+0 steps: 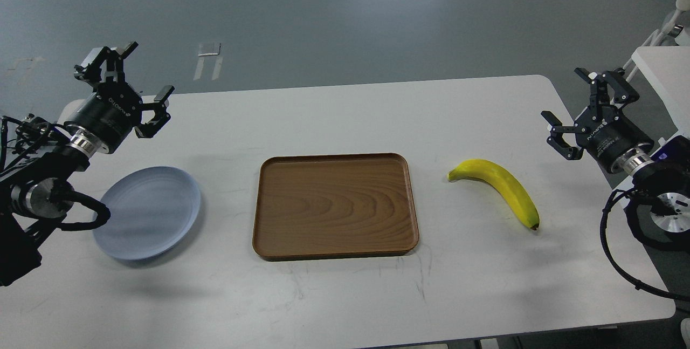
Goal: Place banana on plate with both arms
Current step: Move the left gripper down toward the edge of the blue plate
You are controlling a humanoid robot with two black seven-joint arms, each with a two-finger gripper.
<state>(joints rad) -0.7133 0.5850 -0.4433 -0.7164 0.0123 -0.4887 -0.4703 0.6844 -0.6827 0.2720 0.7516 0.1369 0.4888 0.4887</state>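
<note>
Banana right of wooden tray; plate left of it.
Left gripper and right gripper raised, fingers apart, empty.

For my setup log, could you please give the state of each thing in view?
banana: lying on the table, untouched, right of the tray
plate: empty, left of the tray
tray: empty, flat on the table
left tool: open, holding nothing
right tool: open, holding nothing
</note>
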